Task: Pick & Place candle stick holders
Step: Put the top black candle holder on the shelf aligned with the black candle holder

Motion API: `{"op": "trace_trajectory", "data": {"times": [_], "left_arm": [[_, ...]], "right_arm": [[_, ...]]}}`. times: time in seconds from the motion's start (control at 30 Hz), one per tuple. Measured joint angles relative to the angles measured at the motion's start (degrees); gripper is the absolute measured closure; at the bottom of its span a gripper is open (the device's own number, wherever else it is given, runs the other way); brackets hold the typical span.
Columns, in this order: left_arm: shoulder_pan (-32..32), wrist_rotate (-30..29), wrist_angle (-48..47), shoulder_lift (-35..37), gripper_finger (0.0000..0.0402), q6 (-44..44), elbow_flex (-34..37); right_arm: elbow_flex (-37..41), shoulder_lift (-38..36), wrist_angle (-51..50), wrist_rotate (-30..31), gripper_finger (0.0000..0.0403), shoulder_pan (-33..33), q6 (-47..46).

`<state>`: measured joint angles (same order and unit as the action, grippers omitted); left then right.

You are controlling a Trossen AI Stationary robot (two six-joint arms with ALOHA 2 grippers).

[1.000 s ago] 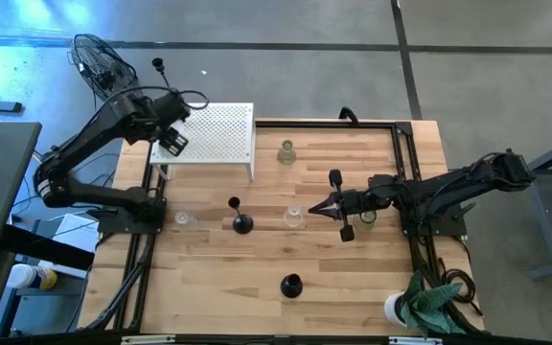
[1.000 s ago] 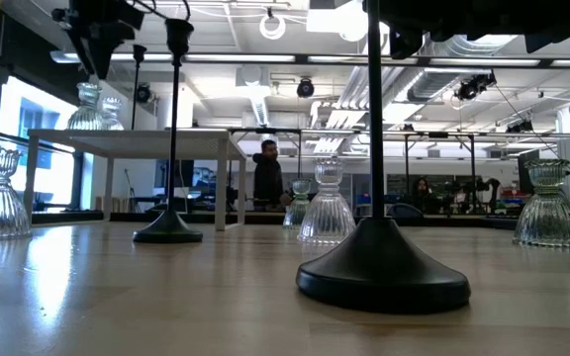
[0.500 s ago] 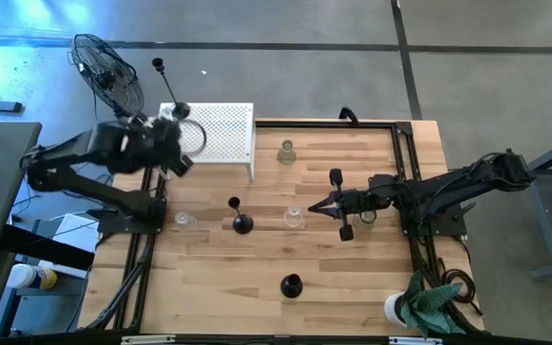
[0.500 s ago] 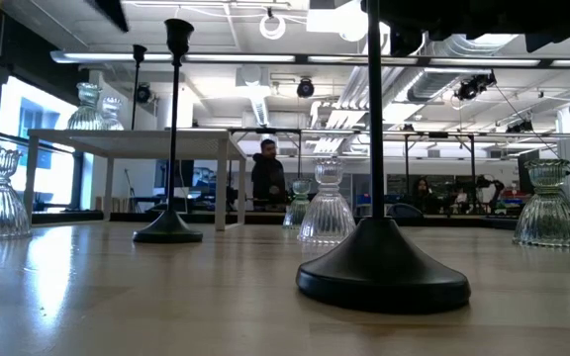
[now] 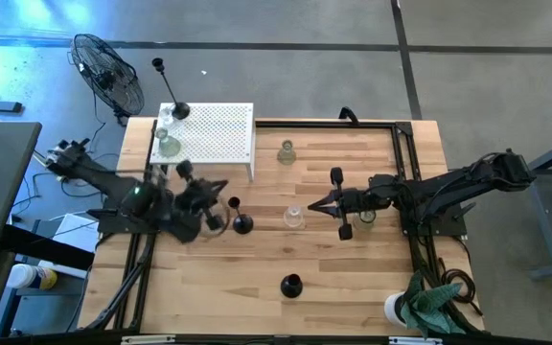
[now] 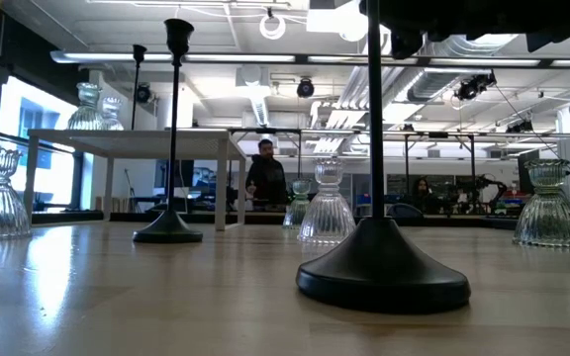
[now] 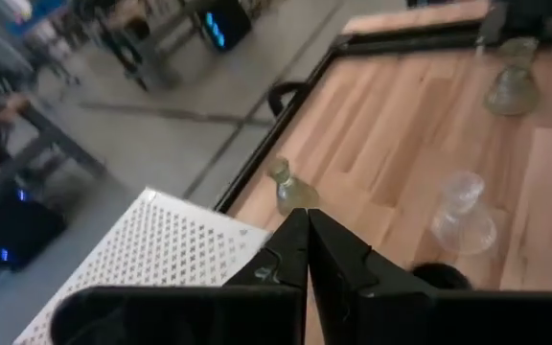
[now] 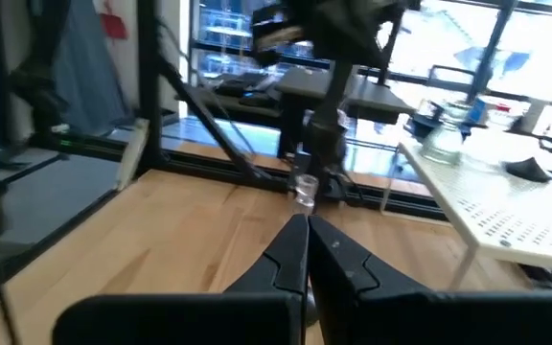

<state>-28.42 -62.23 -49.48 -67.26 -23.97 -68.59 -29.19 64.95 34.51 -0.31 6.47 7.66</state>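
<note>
Three holders already stand on the white perforated shelf [image 5: 214, 134] at the far left: a black candle stick holder [image 5: 179, 111] and two glass holders [image 5: 168, 146] beside it. Six remain on the wooden table [image 5: 353, 278]. We see the left gripper [image 5: 220, 218] high over the table, its fingers pressed together on nothing, as the left wrist view shows. Just to its right stands the nearest black holder [image 5: 241, 223], upright, long axis vertical, its knob tilting toward the far side in the overhead picture. Our judgement is that this is the next pick: the fingers must part and come in from the left, level with the stem. The left arm is plainly nearer to it than the right.

Further right stands a clear glass holder [image 5: 294, 217], and the right gripper [image 5: 326, 204] waits closed and empty just beyond it, beside another glass holder [image 5: 346, 230]. A greenish glass holder [image 5: 287, 151] stands at the far edge, and one more black holder [image 5: 290, 285] near the front.

Against a second ago, the left arm has swung from over the shelf to above the table, its fingers have closed, and the glass holders on the shelf show clear of it.
</note>
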Motion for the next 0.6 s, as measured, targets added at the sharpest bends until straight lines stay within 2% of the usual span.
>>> {"op": "trace_trajectory", "data": {"times": [0.13,0.27,0.37,0.5,0.6], "left_arm": [[-5.21,-2.96,6.08,3.90,0.0400,-1.73,8.24],[-10.86,-4.25,16.49,9.64,0.0400,-3.18,17.94],[-13.86,-0.11,27.02,12.80,0.0400,-1.43,24.61],[-14.37,12.38,38.22,12.53,0.0399,1.70,30.02],[-13.88,13.48,43.23,10.71,0.0399,1.81,30.50]], "right_arm": [[0.01,0.00,-1.24,6.50,0.0401,0.83,0.89],[0.00,-0.01,-1.29,11.47,0.0402,1.59,1.53],[0.00,0.00,-1.29,11.92,0.0401,1.92,1.55],[0.00,0.00,-1.21,11.77,0.0402,1.96,1.57],[0.00,-0.02,-0.80,11.61,0.0401,1.96,1.48]]}}
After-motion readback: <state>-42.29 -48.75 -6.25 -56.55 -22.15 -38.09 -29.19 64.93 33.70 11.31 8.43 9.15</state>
